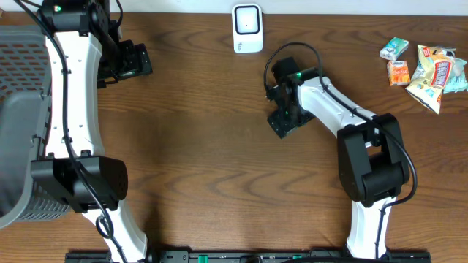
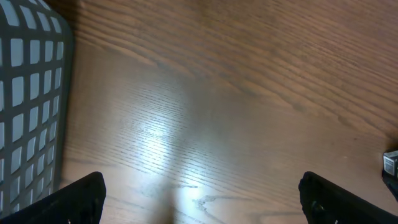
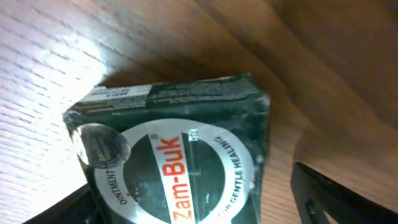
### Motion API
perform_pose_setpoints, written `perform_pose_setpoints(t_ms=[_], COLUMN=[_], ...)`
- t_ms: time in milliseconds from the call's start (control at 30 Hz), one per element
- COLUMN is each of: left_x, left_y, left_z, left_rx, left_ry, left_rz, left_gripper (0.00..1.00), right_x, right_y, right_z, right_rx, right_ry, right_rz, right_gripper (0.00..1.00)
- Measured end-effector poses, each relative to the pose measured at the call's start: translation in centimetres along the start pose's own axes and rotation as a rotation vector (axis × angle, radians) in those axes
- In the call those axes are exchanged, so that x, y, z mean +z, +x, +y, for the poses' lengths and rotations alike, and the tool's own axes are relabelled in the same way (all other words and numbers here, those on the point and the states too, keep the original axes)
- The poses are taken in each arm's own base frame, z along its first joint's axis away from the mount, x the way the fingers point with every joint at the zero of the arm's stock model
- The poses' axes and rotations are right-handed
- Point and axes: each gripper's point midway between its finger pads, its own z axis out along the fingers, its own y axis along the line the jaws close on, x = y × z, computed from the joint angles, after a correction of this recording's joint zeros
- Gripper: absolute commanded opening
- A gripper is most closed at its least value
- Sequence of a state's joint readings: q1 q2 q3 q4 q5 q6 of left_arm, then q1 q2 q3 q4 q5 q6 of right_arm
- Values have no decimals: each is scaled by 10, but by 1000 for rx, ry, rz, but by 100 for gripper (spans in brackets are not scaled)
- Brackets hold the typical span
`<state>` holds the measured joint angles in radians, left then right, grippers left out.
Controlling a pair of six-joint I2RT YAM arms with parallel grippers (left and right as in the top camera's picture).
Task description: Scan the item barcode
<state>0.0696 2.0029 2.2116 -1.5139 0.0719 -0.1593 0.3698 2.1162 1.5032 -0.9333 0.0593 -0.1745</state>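
Straddles the ointment box [image 3: 180, 155] with the right tool [image 1: 284, 117], spread wide, nothing gripped yet (one finger clearly apart). Sits directly beneath, mid-surface toward the far edge, slightly skewed. With the left tool [image 1: 135, 62] wide open, empty, much farther off.

Overhead straight down, wrists close, sharing table [image 1: 212, 175]

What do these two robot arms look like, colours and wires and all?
Both the left arm and right arm have white rounded links between chunky black joint housings, with thin black cables looping alongside. A small green light glows on each. The left tool and right tool are black, two-fingered.
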Motion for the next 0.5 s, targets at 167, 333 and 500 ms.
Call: perform_pose_setpoints(t_ms=[167, 333, 500], left_x=[0, 0, 0], left_y=[0, 0, 0], left_z=[0, 0, 0], left_rx=[0, 0, 0], left_ry=[0, 0, 0], left_rz=[0, 0, 0], left_gripper=[98, 98, 98], right_x=[3, 3, 0], right_y=[-3, -4, 0], right_z=[6, 8, 13], right_rx=[-7, -10, -10], right_ry=[-32, -44, -72], right_rz=[-19, -27, -6], right_gripper=[70, 61, 49])
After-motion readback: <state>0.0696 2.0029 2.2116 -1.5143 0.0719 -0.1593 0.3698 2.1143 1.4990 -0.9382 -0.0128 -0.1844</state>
